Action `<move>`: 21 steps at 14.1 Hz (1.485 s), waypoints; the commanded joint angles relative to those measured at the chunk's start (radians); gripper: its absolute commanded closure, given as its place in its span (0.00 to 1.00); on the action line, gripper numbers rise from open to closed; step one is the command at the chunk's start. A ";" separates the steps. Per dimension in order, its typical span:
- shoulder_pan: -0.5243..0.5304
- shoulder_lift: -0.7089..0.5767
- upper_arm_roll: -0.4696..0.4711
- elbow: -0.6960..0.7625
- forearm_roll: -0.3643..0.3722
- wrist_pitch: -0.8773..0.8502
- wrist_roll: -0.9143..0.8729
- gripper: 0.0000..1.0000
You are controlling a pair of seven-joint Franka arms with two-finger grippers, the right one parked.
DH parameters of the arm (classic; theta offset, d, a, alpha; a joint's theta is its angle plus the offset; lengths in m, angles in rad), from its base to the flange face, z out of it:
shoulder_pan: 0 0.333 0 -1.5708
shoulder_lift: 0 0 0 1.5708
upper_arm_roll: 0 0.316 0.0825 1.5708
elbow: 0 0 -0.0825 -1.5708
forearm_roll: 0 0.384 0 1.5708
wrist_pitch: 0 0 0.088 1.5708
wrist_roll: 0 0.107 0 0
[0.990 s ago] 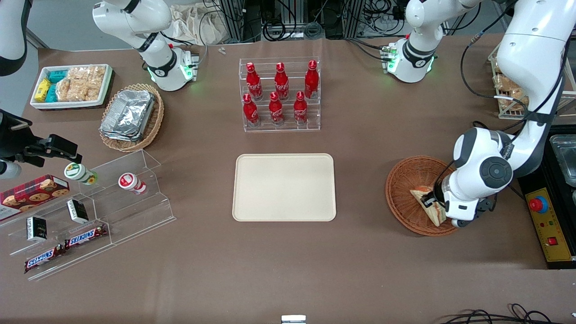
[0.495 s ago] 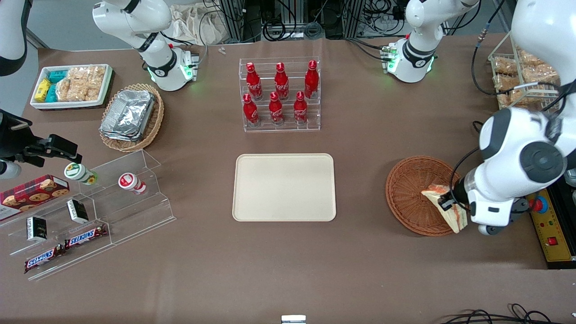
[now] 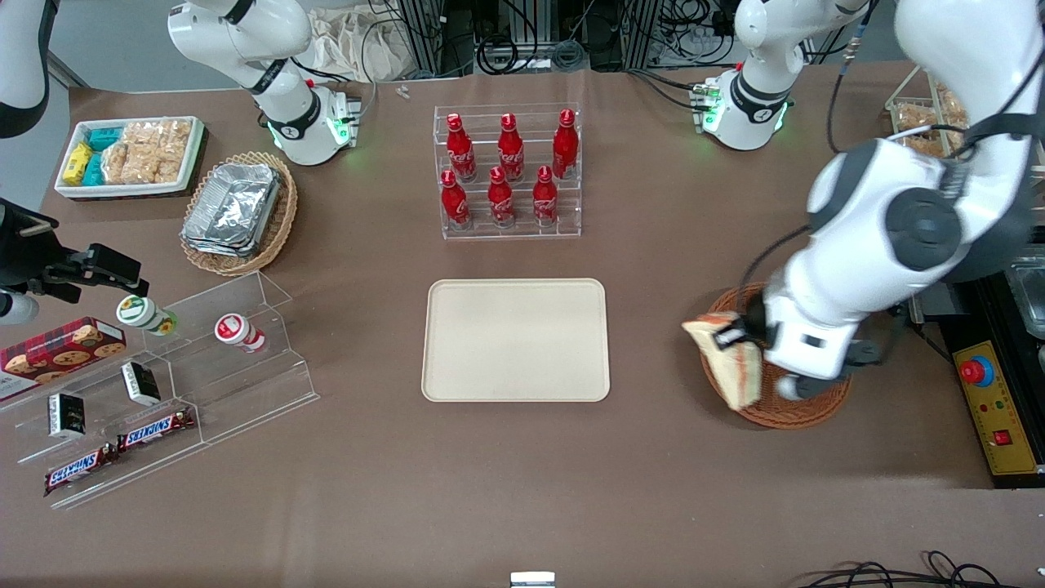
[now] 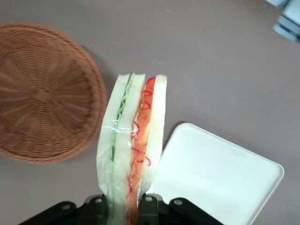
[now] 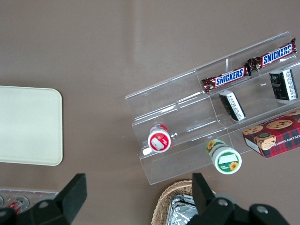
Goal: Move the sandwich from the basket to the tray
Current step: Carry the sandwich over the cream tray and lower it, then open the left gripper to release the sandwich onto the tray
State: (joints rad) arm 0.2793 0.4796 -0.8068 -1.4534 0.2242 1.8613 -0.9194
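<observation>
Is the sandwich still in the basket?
Out. The gripper holds the sandwich in the air above the basket's rim, nearest the tray.

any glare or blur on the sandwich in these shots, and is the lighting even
Left wrist view: sandwich sharp, its clear wrap catching faint sheen, gripper shut on it; tray bright, near washed out. Front view: even overhead light, soft shadows, sandwich slightly soft above the basket rim.

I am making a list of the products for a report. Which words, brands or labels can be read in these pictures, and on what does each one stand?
"SNICKERS": on the two chocolate bars in the clear acrylic stand.
Red bottles: white script, too small to read.
Cookie box, round-lidded cups, dark packets: print too small to read.
Sandwich, held by the gripper above the table between basket and tray: no text.
</observation>
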 commanded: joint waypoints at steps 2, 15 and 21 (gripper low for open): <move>-0.118 0.095 0.006 -0.022 0.059 0.151 0.001 1.00; -0.450 0.361 0.170 -0.070 0.286 0.279 -0.010 1.00; -0.440 0.338 0.169 -0.058 0.282 0.250 -0.013 0.00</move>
State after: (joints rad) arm -0.1660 0.8450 -0.6422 -1.5098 0.4888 2.1285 -0.9197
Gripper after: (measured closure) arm 0.546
